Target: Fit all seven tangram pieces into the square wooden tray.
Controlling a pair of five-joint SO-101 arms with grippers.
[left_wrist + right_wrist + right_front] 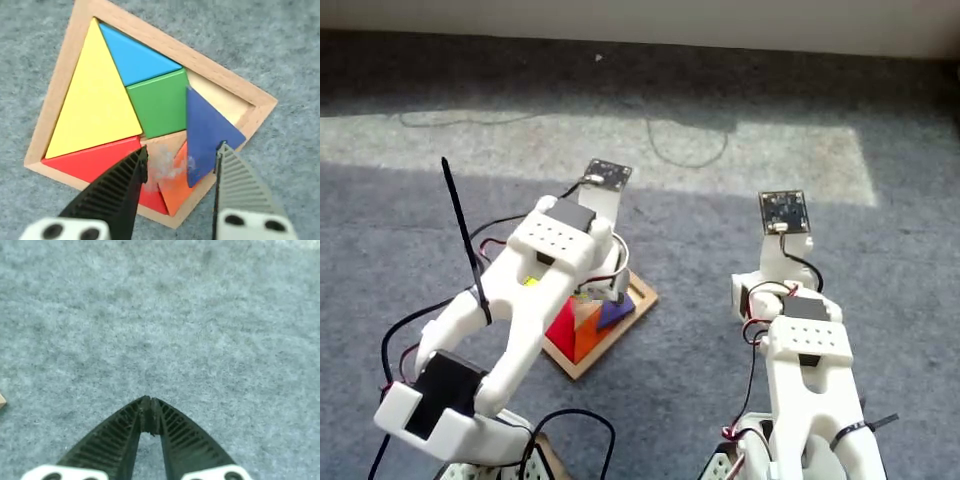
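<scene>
Where tool (182, 148) (left) gapes, piece (207, 127) lies

Under me lies a grey-blue carpet (720, 380), short-piled and flecked, covering all the floor I work on. A broad band of sunlight (620, 150) crosses it toward the far end, pale, with a clean edge on the near side, stopping short of one side. Beyond that band the carpet falls into dark shadow (520, 60). Along the farthest edge runs a strip of light wall (720, 18). A thin dark cable (690, 166) lies in a loose loop over the sunlit part.
</scene>
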